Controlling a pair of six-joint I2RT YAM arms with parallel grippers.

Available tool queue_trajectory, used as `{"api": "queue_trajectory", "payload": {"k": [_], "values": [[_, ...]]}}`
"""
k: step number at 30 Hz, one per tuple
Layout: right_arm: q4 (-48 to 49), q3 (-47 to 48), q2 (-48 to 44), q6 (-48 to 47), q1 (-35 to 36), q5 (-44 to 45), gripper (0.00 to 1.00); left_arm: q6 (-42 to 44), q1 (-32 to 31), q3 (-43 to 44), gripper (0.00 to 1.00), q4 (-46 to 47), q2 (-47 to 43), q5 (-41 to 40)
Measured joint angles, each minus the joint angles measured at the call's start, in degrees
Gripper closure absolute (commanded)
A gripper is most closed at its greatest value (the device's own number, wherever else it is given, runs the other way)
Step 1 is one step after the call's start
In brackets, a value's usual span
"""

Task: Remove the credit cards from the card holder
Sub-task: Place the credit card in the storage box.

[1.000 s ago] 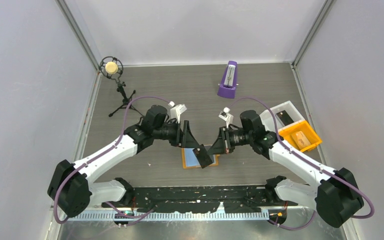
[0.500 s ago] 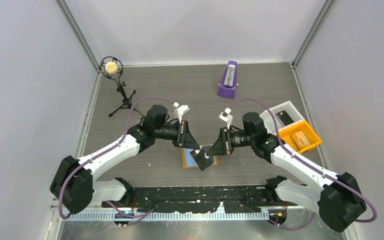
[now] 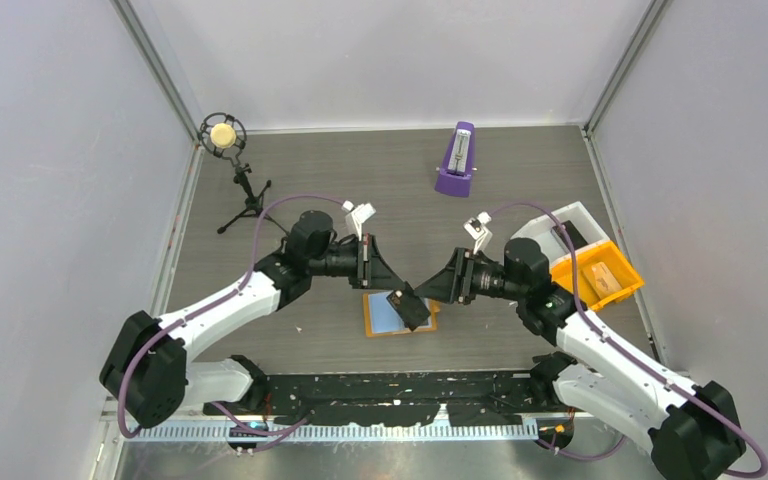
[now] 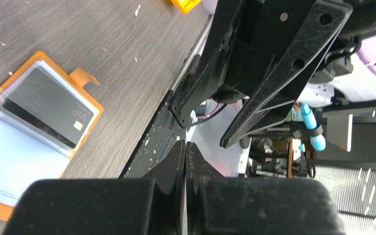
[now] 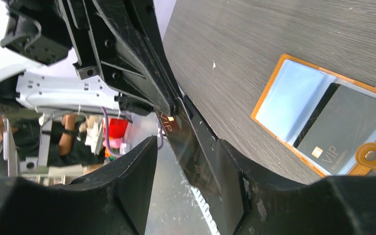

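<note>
Your left claw [image 5: 171, 106] pinches a glossy black credit card [image 5: 192, 159], edge-on and hidden from its own wrist camera, while your right claw [image 5: 187, 141] gapes open near it.

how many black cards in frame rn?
2. One black card pinched in the left gripper, off the table; one VIP card in the card holder pocket. Dark shape in the white bin may be a third, can't tell.
</note>
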Motion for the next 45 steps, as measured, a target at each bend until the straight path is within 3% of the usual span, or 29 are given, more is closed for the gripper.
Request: {"api": "queue_trajectory", "payload": {"k": [13,32,45], "values": [[4.98,-8.28,-10.34,13.57,0.00,14.10,0.50,-10.78,0.02,-4.31,1.00,12.07,-0.90,-9.25],[8.04,-10.45,-11.67,17.75,-0.02,17.29,0.50,-15.13,-0.02,-6.38,1.00,16.24,-4.61,-15.96],[12.57,-12.28,-12.63,19.87,-0.02,17.38,0.92,-17.27,-0.02,-7.45,1.00,19.52,-4.68,-17.29]]}}
